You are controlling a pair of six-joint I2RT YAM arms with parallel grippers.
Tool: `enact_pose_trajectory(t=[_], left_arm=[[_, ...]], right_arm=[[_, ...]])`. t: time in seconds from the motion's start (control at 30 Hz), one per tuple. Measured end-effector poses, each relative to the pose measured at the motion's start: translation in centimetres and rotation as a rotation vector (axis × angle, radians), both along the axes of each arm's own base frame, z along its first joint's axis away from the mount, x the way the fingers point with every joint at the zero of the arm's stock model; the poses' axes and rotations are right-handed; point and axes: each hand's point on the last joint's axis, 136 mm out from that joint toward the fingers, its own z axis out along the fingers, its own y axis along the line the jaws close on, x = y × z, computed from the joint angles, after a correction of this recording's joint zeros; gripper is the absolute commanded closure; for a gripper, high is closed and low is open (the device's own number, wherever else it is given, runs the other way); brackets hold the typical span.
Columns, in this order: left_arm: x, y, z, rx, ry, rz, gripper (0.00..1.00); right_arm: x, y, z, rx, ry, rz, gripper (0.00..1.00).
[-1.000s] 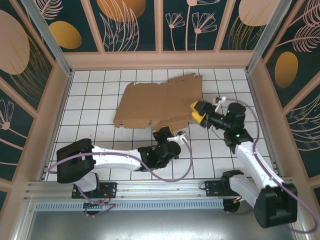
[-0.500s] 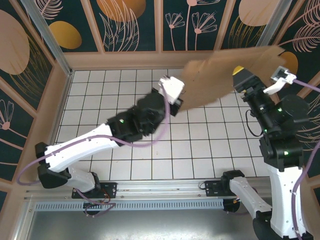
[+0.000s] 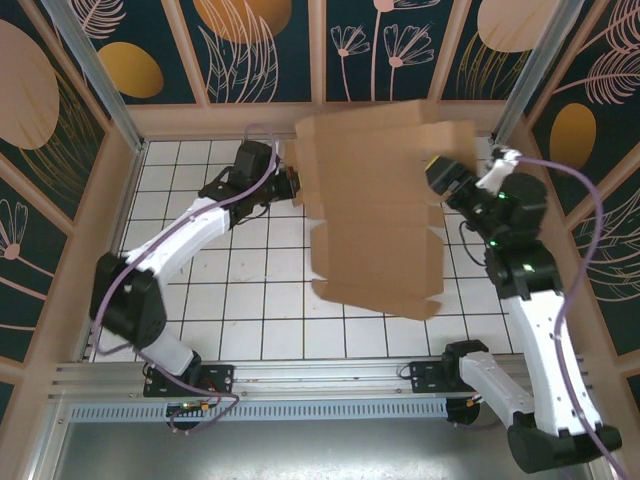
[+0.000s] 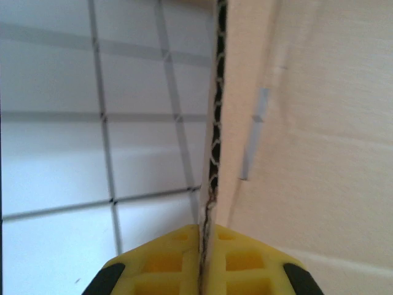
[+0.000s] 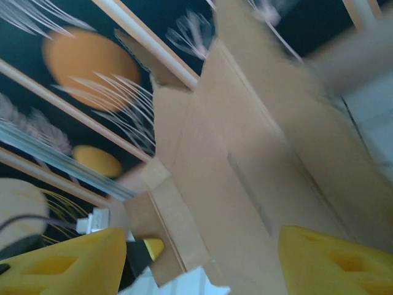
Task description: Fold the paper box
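The paper box (image 3: 370, 210) is a flat brown cardboard sheet with flaps and creases, held up in the air over the middle of the table. My left gripper (image 3: 290, 182) is shut on its left edge. In the left wrist view the yellow fingertips (image 4: 178, 261) pinch the corrugated edge of the sheet (image 4: 307, 123). My right gripper (image 3: 440, 172) hovers at the sheet's right edge. Its yellow fingers (image 5: 73, 261) stand wide apart and open, with the face of the cardboard (image 5: 245, 153) in front of them.
A white gridded table (image 3: 200, 270) lies below, fenced by wooden-framed walls with a dark floral pattern (image 3: 260, 50). An aluminium rail (image 3: 300, 385) runs along the near edge by the arm bases.
The sheet lay flat on the table a second ago. Both arms rose with it. It has since swung left and now hangs over the centre, and the left arm reaches to the back left.
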Motion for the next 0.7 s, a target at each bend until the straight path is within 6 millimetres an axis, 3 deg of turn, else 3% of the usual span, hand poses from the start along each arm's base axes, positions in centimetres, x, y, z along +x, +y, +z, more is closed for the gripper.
enact_pose_trajectory(t=[0.03,0.1,0.17,0.23,0.27,0.5,0.63,0.7], left_arm=[[0.4,0.3,-2.5,-0.002,0.066,-0.001,0.83],[1.4,1.3,-8.1,-0.012,0.205,0.000,0.61],[2.1,2.8,-12.6,-0.021,0.312,0.029,0.50],[2.2,4.6,-15.4,-0.015,0.385,0.073,0.45],[2.2,5.2,-15.8,-0.021,0.402,0.083,0.44],[4.4,6.7,-11.4,0.088,0.254,0.120,0.48],[4.7,7.6,-6.5,0.122,0.132,0.149,0.56],[4.4,6.9,-4.0,0.130,0.067,0.143,0.66]], right_arm=[[0.5,0.2,-2.4,-0.013,0.055,0.000,0.34],[0.9,0.9,-7.5,-0.049,0.170,0.005,0.33],[1.0,1.7,-10.8,-0.095,0.243,0.015,0.33],[1.2,2.4,-13.1,-0.146,0.289,0.026,0.32],[1.2,2.7,-13.9,-0.169,0.304,0.029,0.32],[2.1,3.4,-17.8,-0.263,0.348,0.039,0.39],[2.8,4.9,-22.2,-0.353,0.430,0.091,0.58],[2.6,5.9,-25.2,-0.407,0.486,0.132,0.69]])
